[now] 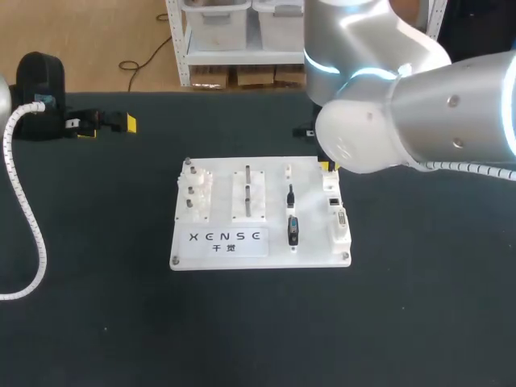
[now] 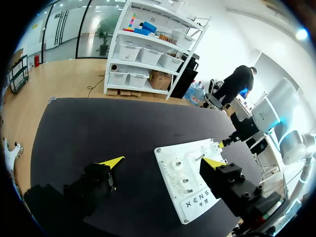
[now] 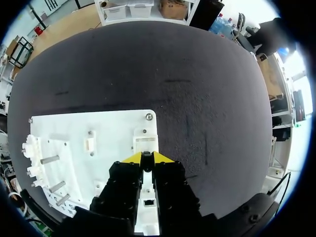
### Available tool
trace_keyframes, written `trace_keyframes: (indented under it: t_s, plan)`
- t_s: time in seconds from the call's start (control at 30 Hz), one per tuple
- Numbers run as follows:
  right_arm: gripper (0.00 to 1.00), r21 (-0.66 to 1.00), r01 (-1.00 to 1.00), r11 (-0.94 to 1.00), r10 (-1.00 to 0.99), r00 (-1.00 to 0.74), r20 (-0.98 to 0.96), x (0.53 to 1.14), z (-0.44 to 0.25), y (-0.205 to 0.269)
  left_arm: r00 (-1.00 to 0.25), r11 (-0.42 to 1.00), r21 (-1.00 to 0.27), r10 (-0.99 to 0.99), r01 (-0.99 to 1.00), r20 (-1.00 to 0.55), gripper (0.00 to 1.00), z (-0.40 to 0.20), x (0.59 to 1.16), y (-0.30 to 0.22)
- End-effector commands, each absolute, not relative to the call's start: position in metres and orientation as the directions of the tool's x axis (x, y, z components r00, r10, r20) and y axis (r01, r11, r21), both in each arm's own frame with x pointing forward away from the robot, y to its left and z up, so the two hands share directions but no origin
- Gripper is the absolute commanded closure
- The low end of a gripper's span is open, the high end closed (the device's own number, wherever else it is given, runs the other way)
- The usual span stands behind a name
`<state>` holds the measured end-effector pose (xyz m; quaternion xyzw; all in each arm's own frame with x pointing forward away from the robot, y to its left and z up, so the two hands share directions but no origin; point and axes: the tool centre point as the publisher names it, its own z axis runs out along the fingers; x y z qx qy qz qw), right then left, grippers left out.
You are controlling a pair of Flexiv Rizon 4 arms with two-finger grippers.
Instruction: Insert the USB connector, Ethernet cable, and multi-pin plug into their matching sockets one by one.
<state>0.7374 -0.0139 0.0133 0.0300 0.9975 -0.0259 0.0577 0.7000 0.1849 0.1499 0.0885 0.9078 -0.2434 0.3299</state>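
Over board (image 1: 222, 216) far-right corner, right jaws pinch USB plug (image 3: 146, 162); left jaws spread, empty, far-left of tabletop (image 1: 97, 306).

The right arm (image 1: 419, 105) is smooth, rounded silver with a glowing blue ring. The left gripper (image 2: 163, 161) and right gripper (image 3: 146, 157) are black, blocky and yellow-tipped. A white coiled cable (image 1: 27, 205) serves the left arm.

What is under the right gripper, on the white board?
The right gripper holds a dark plug over the white socket strip. One socket shows between its fingers; they cover part of the strip.
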Motion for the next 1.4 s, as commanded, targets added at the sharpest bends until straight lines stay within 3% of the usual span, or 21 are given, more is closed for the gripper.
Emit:
trace_keyframes:
  t_s: [0.03, 0.2, 0.23, 0.27, 0.3, 0.7, 1.27, 1.33, 1.4]
  plan:
    - [1.0, -0.062, 0.072, 0.996, 0.066, -0.994, -0.09, 0.743, -0.006, -0.017, -0.767, 0.866, -0.384, 0.0, 0.321, -0.642, 0.0, 0.15, 0.7, 0.185]
    - [0.97, -0.073, 0.07, 0.995, 0.064, -0.994, -0.085, 0.743, -0.008, -0.017, -0.767, 0.866, -0.384, 0.0, 0.321, -0.642, 0.0, 0.15, 0.7, 0.185]
    - [0.82, -0.073, 0.067, 0.995, 0.061, -0.994, -0.091, 0.743, -0.007, -0.017, -0.767, 0.866, -0.384, 0.0, 0.321, -0.642, 0.0, 0.15, 0.7, 0.185]
    - [0.55, -0.072, 0.06, 0.996, 0.052, -0.993, -0.108, 0.742, -0.002, -0.017, -0.767, 0.866, -0.384, 0.0, 0.321, -0.642, 0.0, 0.15, 0.7, 0.185]
    - [0.02, -0.07, 0.05, 0.996, 0.041, -0.991, -0.124, 0.742, 0.003, -0.016, -0.767, 0.866, -0.384, 0.0, 0.321, -0.642, 0.0, 0.15, 0.7, 0.185]
    - [0.0, -0.041, 0.024, 0.999, 0.013, -0.966, -0.257, 0.721, 0.073, 0.006, -0.767, 0.866, -0.384, 0.0, 0.321, -0.642, 0.0, 0.15, 0.7, 0.185]
    - [0.0, -0.016, -0.086, 0.996, -0.087, -0.987, -0.135, 0.657, 0.036, 0.054, -0.767, 0.866, -0.384, 0.0, 0.321, -0.642, 0.0, 0.15, 0.7, 0.185]
    - [0.13, -0.014, -0.083, 0.996, -0.084, -0.989, -0.123, 0.656, 0.031, 0.056, -0.767, 0.866, -0.384, 0.0, 0.321, -0.642, 0.0, 0.15, 0.7, 0.185]
    - [0.18, -0.009, -0.086, 0.996, -0.087, -0.989, -0.118, 0.656, 0.028, 0.058, -0.767, 0.866, -0.384, 0.0, 0.321, -0.642, 0.0, 0.15, 0.7, 0.185]
